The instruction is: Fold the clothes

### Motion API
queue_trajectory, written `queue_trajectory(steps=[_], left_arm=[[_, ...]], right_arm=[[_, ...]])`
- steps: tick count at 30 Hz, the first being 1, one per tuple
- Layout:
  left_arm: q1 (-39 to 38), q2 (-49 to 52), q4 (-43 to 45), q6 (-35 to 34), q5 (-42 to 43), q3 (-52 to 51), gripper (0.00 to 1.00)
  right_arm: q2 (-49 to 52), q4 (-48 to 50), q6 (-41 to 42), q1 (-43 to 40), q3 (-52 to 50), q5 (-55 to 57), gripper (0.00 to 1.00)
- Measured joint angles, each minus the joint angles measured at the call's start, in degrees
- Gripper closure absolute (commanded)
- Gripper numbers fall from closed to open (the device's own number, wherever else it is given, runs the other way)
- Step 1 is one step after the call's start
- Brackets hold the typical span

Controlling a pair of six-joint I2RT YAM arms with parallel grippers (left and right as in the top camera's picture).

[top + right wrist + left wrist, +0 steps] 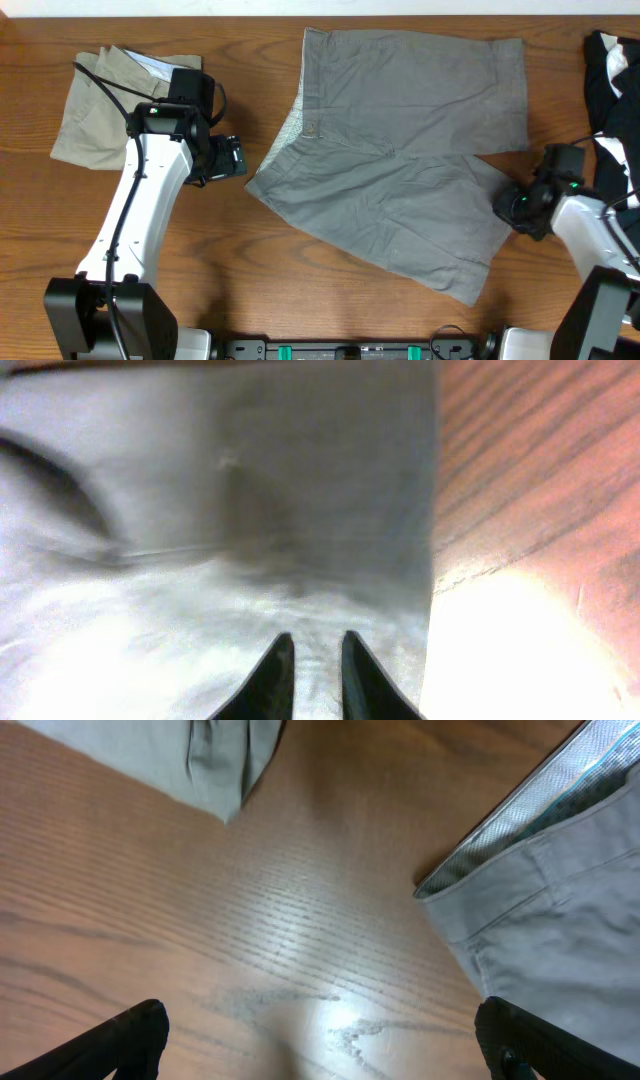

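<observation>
Dark, glossy wood with a strong grain makes up the table [300,300], bare in front and crowded toward the back. At far left lies a pair of beige shorts [90,125], smooth twill, loosely folded into a rough square.

Just right of them hangs the left gripper [228,158], its jaws spread as wide as they go and holding nothing. Its wrist view shows only polished wood between the two black fingertips [135,1035]. The grey shorts [400,170] begin just to its right. Their waistband [540,820] faces this gripper, turned back enough to show a pale speckled lining.

These shorts are the piece to fold. They lie flat in the middle of the table, soft matte cotton with shallow wrinkles. Their long axis runs left to right, waist at the left and legs to the right. One leg lies along the back edge; the lower leg [440,250] slants toward the front right.

The right gripper [518,205] sits at the upper corner of that lower leg's hem, low over the cloth. Its wrist view shows the jaws drawn close with only a slit between them [312,675]. Grey fabric lies under them and bare wood just to the right. Whether any cloth is pinched in that slit I cannot tell.

So each arm is nearest its own end, left at the waist and right at the hem. At far right lies a crumpled black-and-white garment [612,70].
</observation>
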Motion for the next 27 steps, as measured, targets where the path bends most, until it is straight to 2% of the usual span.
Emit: queue_trajectory(steps=[4,6,13,19,24,27], left_arm=[[0.0,0.0,-0.4,0.0,0.9,-0.2,0.02],[0.0,0.0,1.3,0.0,1.7,-1.4,0.02],[0.0,0.0,15.3,0.0,5.9,-13.5,0.02],[0.0,0.5,27.1,-1.1,12.4,-20.6,0.03],[0.0,3.4,29.6,-5.8,17.7,-21.3,0.06],[0.0,7.3,31.5,-9.7,19.5,-21.3,0.15]], right_arm=[[-4.1,-7.0,-1.4,-2.0,4.0,-6.2,0.69],[-7.0,-10.5,-1.7,-2.1,4.6,-8.6,0.61],[-10.4,-21.7,-4.7,-0.4,4.6,-12.2,0.56],[-10.4,-21.6,-6.1,4.1,-0.1,-12.8,0.53],[-10.4,-20.7,-6.1,7.4,-5.2,-13.1,0.53],[-10.4,-20.8,-6.1,8.3,-6.5,-13.2,0.53]])
